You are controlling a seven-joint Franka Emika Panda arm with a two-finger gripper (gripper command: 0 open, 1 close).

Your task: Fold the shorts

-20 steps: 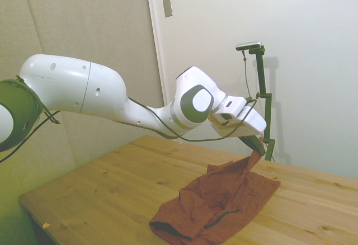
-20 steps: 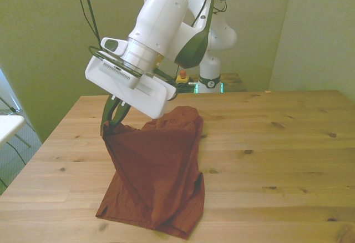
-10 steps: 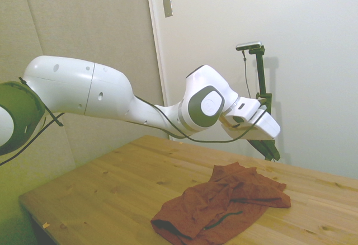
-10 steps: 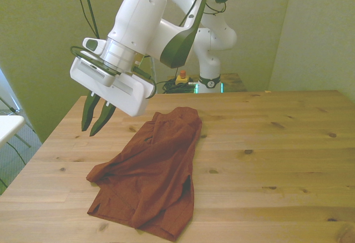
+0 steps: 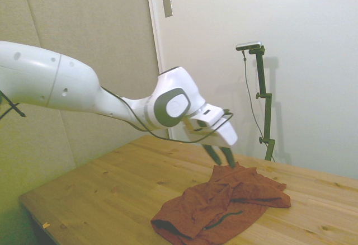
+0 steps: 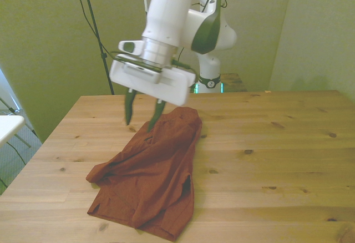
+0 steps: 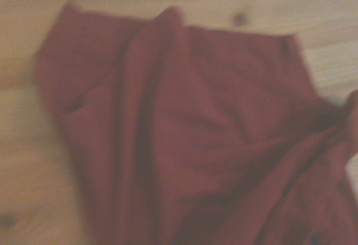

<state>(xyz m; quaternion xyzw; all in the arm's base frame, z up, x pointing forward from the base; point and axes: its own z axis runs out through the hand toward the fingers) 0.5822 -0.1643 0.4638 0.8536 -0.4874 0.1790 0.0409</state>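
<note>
Wooden table (image 6: 277, 143), knotty planks; grey wall plate (image 5: 167, 6) high on wall beside white door frame (image 5: 155, 43).

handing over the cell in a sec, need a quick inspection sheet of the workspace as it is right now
surface: wooden table, bare apart from the cloth
job's things: shorts lie rumpled and loosely doubled over near the front view's left, not a neat fold; dark pocket zip shows in the side view
clutter: nothing seen
grippers: gripper open, empty, fingers pointing down just above the shorts' far end
cables: dark cable loops along the arm to the wrist; more cabling on the wooden stand by the robot base
surroundings: plain walls, a wall plate in the side view; no person seen
</note>
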